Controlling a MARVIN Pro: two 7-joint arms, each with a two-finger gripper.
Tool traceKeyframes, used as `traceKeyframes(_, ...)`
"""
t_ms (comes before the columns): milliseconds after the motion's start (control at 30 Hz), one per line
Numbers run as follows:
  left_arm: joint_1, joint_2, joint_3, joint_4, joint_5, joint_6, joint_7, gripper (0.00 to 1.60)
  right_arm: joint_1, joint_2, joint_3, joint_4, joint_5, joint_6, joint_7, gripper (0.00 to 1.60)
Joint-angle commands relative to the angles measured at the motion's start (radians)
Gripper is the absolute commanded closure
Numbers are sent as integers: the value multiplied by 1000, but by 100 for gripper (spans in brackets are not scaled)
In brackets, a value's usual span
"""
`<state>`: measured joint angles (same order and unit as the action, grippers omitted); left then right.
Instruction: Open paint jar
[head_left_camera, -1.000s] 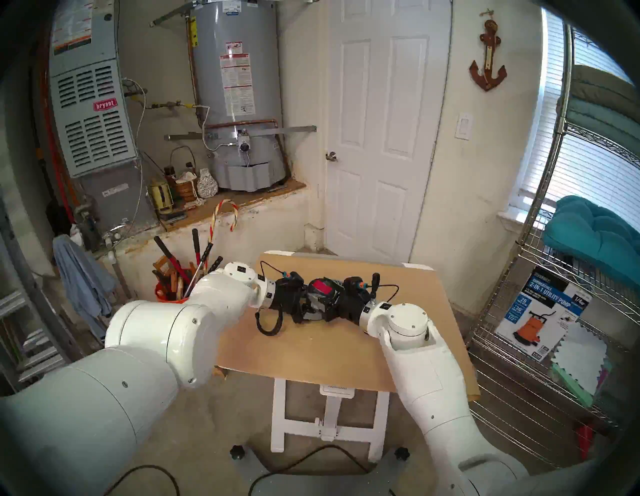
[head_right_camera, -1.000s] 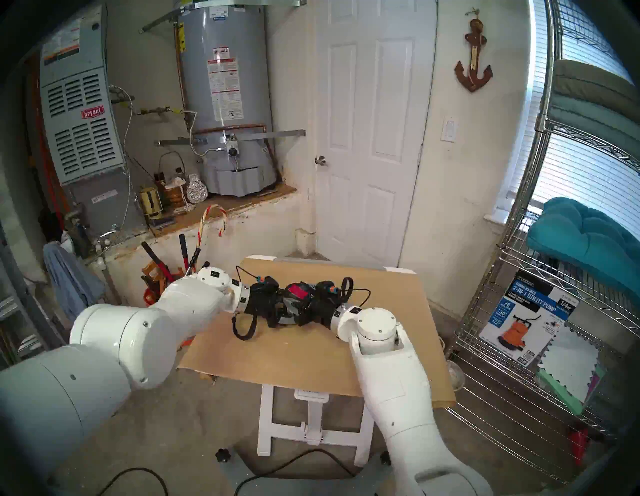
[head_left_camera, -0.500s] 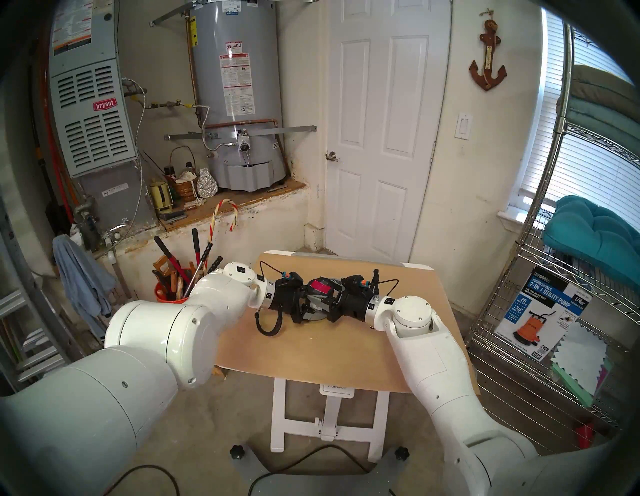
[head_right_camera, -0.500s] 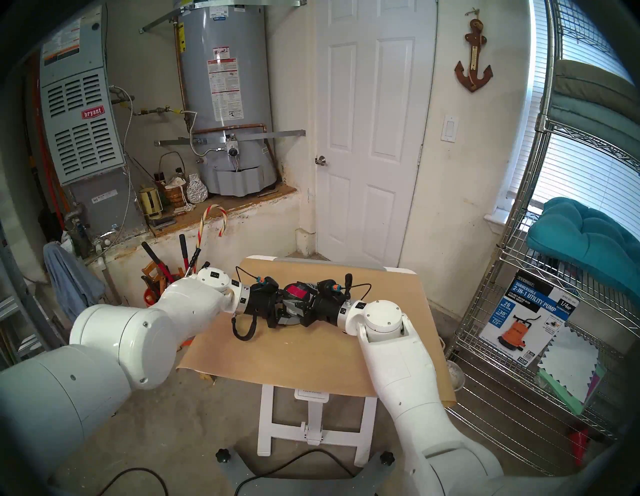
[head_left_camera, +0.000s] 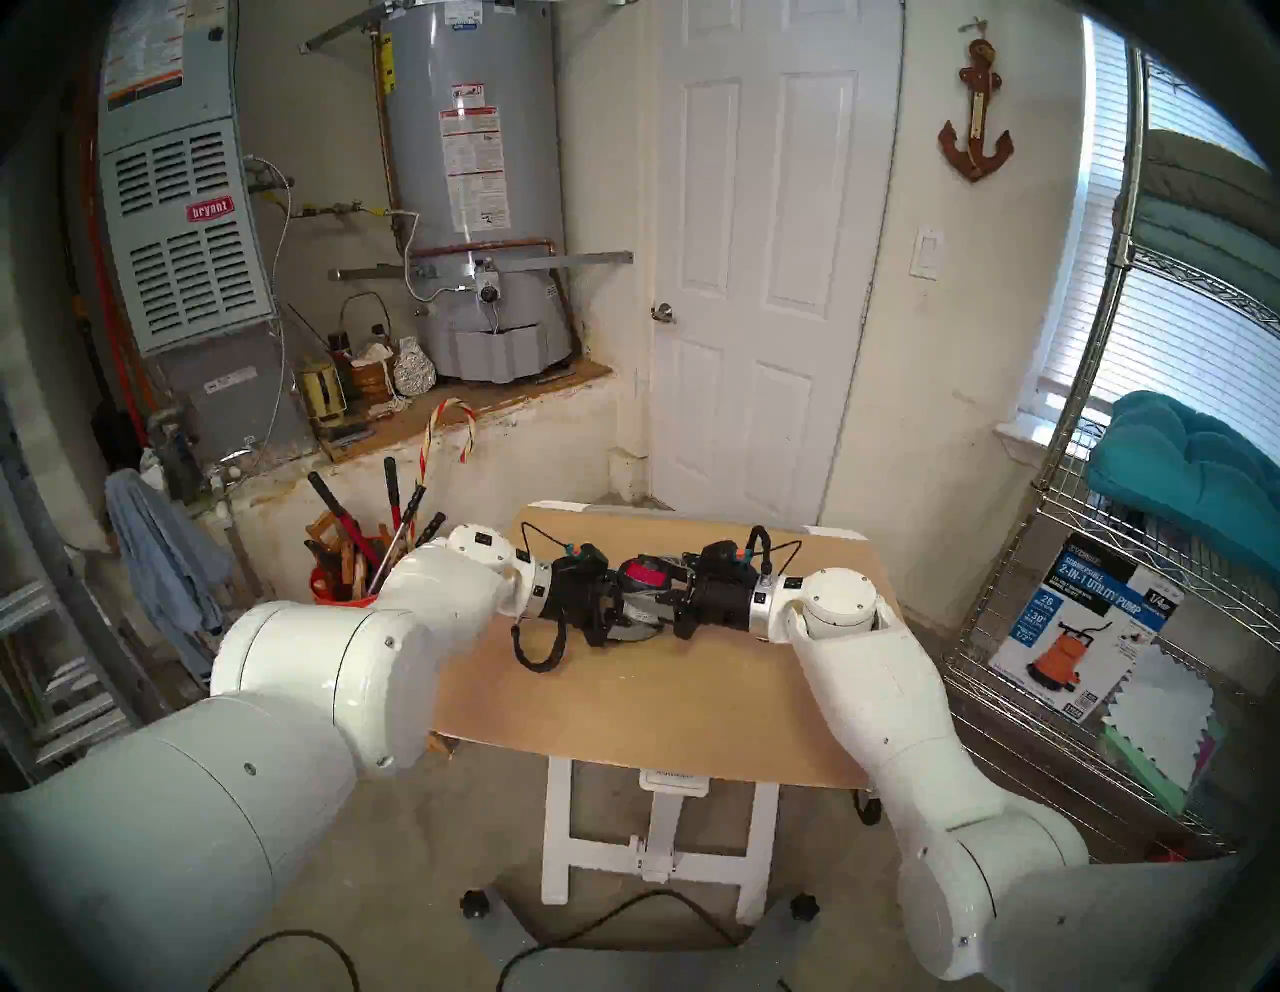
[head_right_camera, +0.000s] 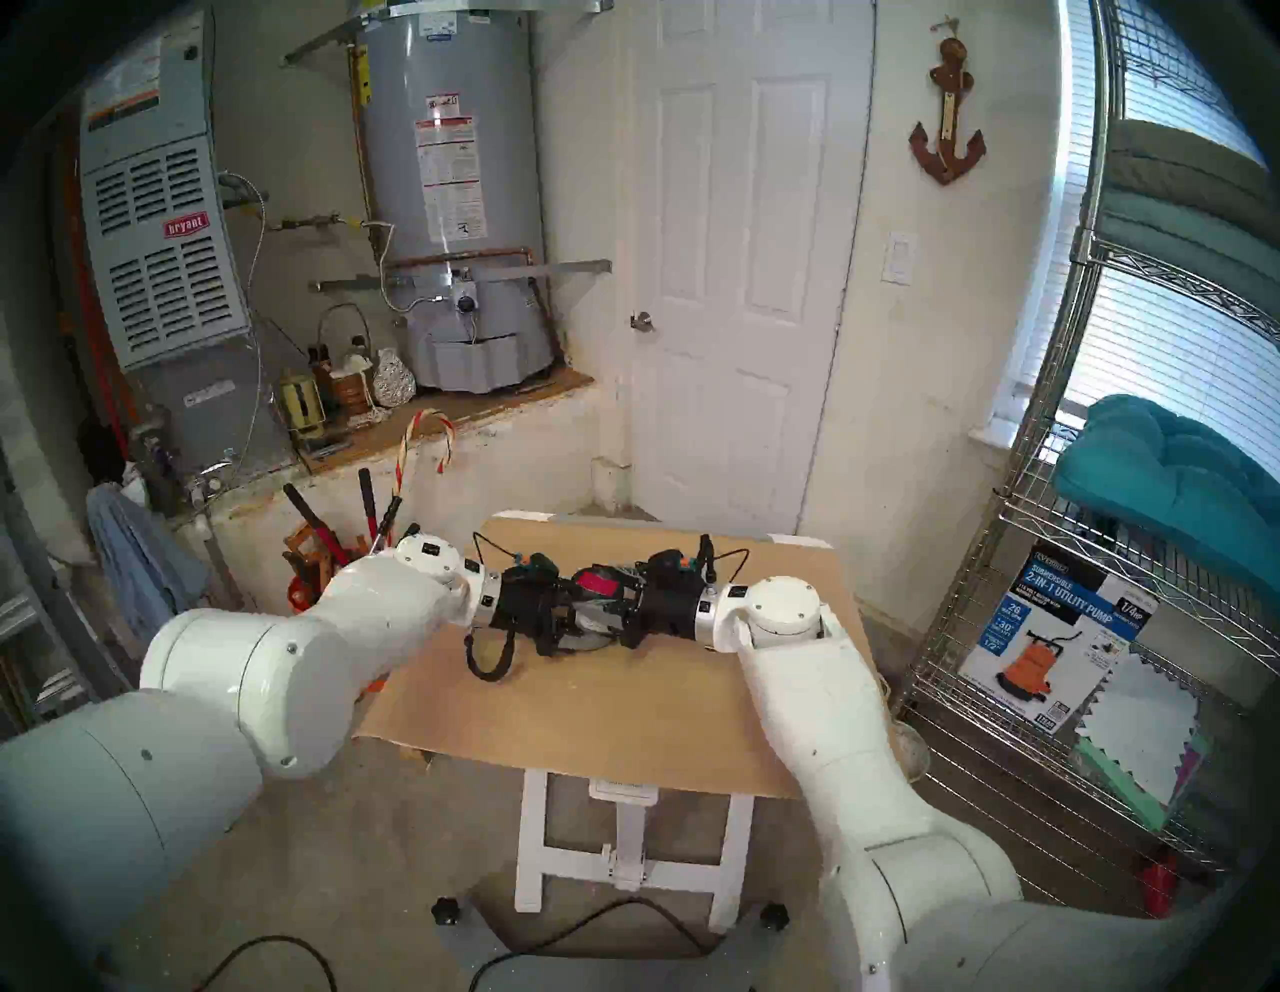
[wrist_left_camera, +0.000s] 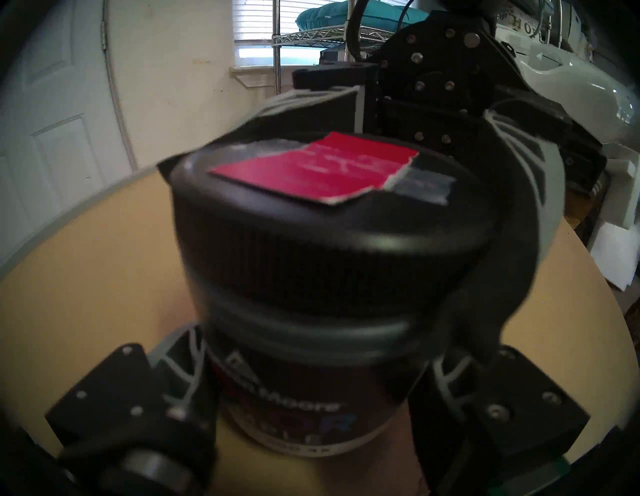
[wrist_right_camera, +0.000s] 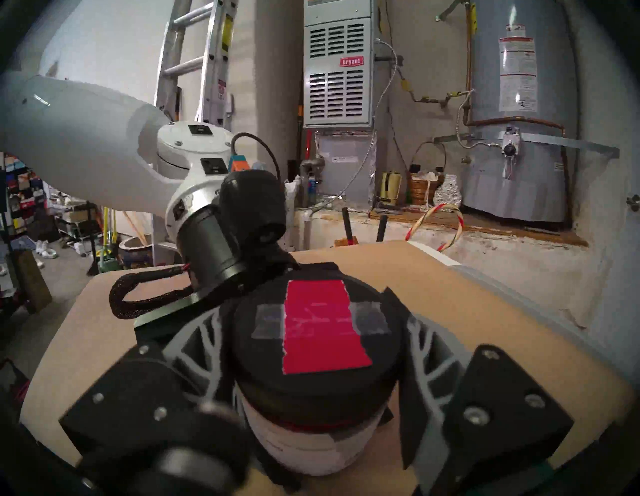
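The paint jar (head_left_camera: 636, 609) stands upright in the middle of the brown table top (head_left_camera: 623, 700). Its black lid (wrist_right_camera: 311, 384) carries a red-pink patch (wrist_left_camera: 311, 169). My left gripper (head_left_camera: 613, 613) comes in from the left, low down, and is shut on the jar's labelled body (wrist_left_camera: 287, 419). My right gripper (head_left_camera: 668, 589) comes in from the right, higher up, shut on the lid. Its grey ribbed fingers (wrist_right_camera: 424, 356) press against the lid's rim on both sides. In the left wrist view one of those fingers (wrist_left_camera: 540, 194) wraps the lid's right side.
A black cable loop (head_left_camera: 537, 641) hangs from my left wrist onto the table. An orange bucket of long-handled tools (head_left_camera: 346, 568) stands left of the table. A wire shelf (head_left_camera: 1108, 623) with a pump box stands close on the right. A white door (head_left_camera: 755, 277) is behind.
My right forearm has swung out to the right and its wrist has moved farther back around the jar. The right jaws have closed onto the lid. The left arm and jar stayed put.
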<state>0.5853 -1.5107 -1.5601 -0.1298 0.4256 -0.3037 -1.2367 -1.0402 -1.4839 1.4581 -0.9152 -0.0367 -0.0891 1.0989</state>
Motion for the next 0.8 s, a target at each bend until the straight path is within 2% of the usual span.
traceKeyframes(0, -17, 4, 0, -9, 1, -1, 1, 160, 119, -15, -16, 64, 9, -28, 67, 160)
traceKeyframes(33, -17, 4, 0, -9, 1, -1, 1, 160, 106, -18, -10, 48, 8, -31, 63, 160)
traceKeyframes(100, -17, 4, 0, -9, 1, -1, 1, 160, 147, -18, -19, 89, 3, -39, 87, 160)
traceKeyframes(233, -17, 4, -1, -9, 0, -1, 0, 160, 163, -17, -25, 104, -2, -43, 106, 160)
traceKeyframes(333, -17, 4, -1, -9, 0, -1, -2, 160, 208, -19, -41, 155, -12, -48, 139, 160)
traceKeyframes(400, -17, 4, -2, -9, 0, -1, -2, 160, 202, -20, -40, 148, -13, -52, 141, 160)
traceKeyframes(467, -16, 5, -2, -9, 0, -1, -4, 160, 246, -17, -59, 193, -25, -58, 174, 160)
traceKeyframes(533, -16, 5, -2, -10, 0, -1, -4, 160, 229, -16, -58, 171, -29, -62, 176, 160)
traceKeyframes(567, -16, 5, -3, -10, 0, -1, -5, 160, 258, -14, -72, 200, -36, -63, 195, 160)
traceKeyframes(767, -16, 5, -3, -10, 0, -1, -8, 160, 296, -17, -111, 221, -74, -85, 247, 160)
